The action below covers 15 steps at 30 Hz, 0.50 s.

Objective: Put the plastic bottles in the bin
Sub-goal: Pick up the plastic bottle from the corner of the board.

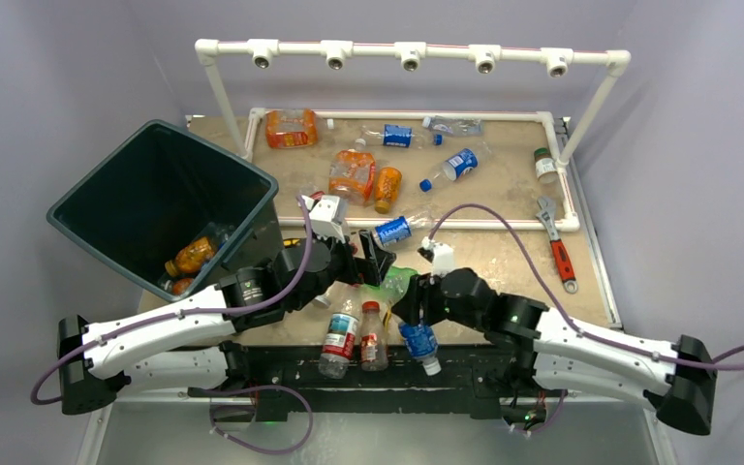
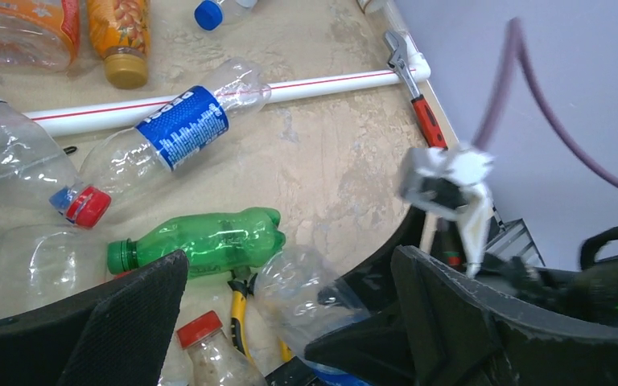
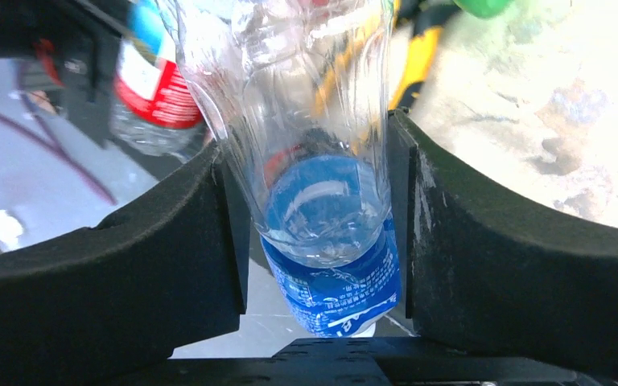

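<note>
a clear bottle (image 3: 306, 96) with a blue label lay by the near edge of the counter (image 1: 513, 266), among other clear, orange and green ones scattered across it. the right tool (image 3: 318, 233) pinched this bottle, with both black pads pressed against its sides. the left tool (image 2: 290, 322) hung spread wide with nothing between its fingers, just above a green bottle (image 2: 201, 239). the dark bin (image 1: 155, 184) stood at the counter's left, with orange bottles (image 1: 192, 257) lying inside it.
</note>
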Tool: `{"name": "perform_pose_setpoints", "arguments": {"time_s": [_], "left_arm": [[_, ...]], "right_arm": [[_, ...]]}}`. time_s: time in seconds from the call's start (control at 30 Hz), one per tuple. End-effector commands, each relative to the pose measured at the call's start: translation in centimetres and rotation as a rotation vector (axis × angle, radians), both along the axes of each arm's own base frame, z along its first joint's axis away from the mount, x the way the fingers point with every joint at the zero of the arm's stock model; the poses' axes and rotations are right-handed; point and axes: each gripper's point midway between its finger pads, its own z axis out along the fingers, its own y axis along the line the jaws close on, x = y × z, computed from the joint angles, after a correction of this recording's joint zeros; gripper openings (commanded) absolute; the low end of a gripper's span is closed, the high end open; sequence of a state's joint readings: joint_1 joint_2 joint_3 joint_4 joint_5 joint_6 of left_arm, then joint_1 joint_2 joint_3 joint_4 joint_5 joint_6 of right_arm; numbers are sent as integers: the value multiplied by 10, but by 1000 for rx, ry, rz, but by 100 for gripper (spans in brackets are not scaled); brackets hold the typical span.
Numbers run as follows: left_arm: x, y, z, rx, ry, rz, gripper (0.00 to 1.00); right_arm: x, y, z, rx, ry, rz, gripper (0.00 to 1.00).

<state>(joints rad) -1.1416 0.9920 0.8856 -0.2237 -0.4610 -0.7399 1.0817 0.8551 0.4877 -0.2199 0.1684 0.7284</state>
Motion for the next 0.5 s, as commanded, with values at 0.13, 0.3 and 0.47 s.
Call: {"name": "perform_pose_setpoints", "arguments": {"time_s": [0.13, 0.3, 0.47], "left_arm": [[-3, 4, 111, -238, -227, -40, 98], [-24, 11, 170, -415, -421, -140, 99], [-47, -15, 161, -415, -445, -327, 99]], "right_arm": [[10, -13, 167, 418, -320, -48, 32], [13, -31, 254, 719, -497, -125, 0], [14, -41, 304, 910, -615, -166, 0]]}}
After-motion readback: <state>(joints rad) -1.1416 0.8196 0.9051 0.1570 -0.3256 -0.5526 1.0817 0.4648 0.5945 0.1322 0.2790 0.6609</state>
